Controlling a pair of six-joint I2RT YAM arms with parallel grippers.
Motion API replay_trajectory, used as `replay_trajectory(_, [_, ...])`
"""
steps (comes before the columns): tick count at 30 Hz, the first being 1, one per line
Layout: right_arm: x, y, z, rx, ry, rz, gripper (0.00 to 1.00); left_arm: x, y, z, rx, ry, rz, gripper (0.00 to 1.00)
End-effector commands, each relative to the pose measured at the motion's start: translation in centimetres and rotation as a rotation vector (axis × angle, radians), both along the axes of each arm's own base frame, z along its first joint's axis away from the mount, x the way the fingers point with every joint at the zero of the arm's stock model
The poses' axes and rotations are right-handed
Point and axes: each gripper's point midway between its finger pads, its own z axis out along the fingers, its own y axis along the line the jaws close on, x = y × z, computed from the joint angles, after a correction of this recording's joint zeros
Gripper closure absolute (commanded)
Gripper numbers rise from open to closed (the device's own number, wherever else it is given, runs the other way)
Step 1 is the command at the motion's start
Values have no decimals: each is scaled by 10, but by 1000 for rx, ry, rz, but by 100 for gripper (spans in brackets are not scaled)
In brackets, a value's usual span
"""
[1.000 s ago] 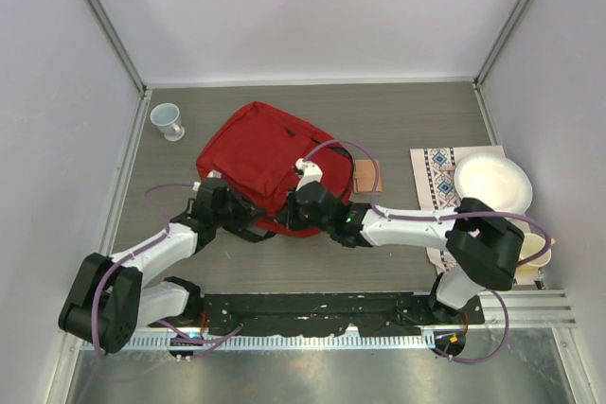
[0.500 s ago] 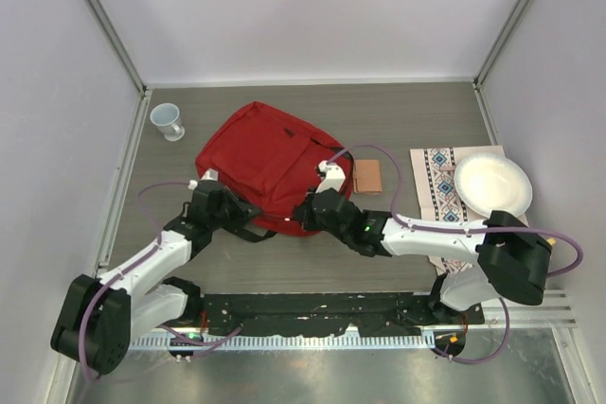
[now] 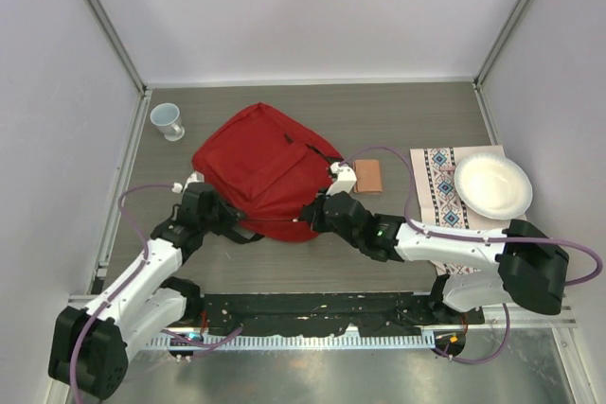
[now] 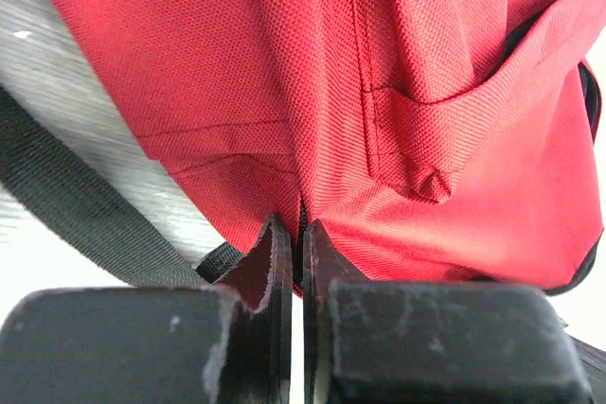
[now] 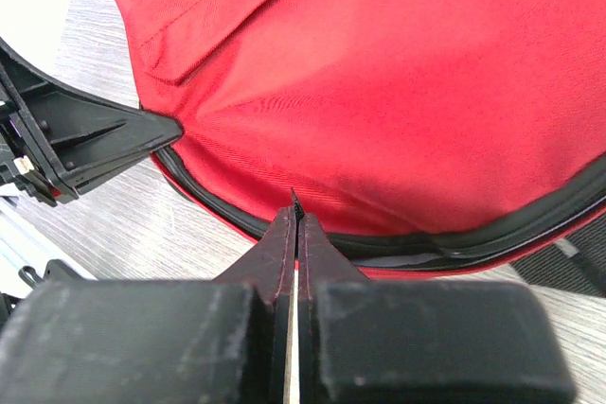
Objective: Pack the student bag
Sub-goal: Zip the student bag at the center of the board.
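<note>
- both grippers sit at the near edge of the student bag (image 3: 260, 163), which lies flat on the table straight ahead of them, its red bulk rising just beyond my fingertips.
- my left gripper (image 4: 294, 234) is pressed together on a fold of red fabric at the bag's lower corner. a black strap (image 4: 76, 196) trails off across the table to its left.
- my right gripper (image 5: 295, 219) is pressed together too, tips against the black rim (image 5: 454, 238) along the bag's edge. a thin dark sliver pokes up between the tips, and i cannot tell whether it is a zipper tab or only the rim.
- step in hand, as i judge it: getting the bag open. the left pins the corner while the right works at the zipper line. the bag looks closed, with nothing packed yet.
- a brown flat item (image 3: 367, 175) lies beyond and to the right of my right gripper, just beside the bag. a plate (image 3: 492, 186) on a patterned cloth (image 3: 434, 182) is further right, and a cup (image 3: 168, 120) is well off beyond my left gripper.
- the next move calls for the left gripper to open and let go of the bag, and a pull along the rim rather than away from it. the thin hold could slip.
</note>
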Motion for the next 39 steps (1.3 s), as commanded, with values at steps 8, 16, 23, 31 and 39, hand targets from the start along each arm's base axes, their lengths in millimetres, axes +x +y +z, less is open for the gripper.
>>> replay_trajectory(8, [7, -16, 35, 12, -124, -17, 99, -16, 75, 23, 241, 26, 153, 100])
replay_trajectory(16, [-15, 15, 36, 85, -98, 175, 99, -17, 37, 45, 14, -40, 63, 50])
replay_trajectory(23, [-25, 21, 40, 55, -93, 260, 99, -37, 40, 87, 5, -190, 40, 22])
replay_trajectory(31, [-26, 16, 46, -32, -79, 292, 99, -37, 18, 141, 209, -341, -292, 17])
replay_trajectory(39, [-8, 24, 40, -22, -46, 204, 99, -50, -33, 123, -132, -172, -149, 17])
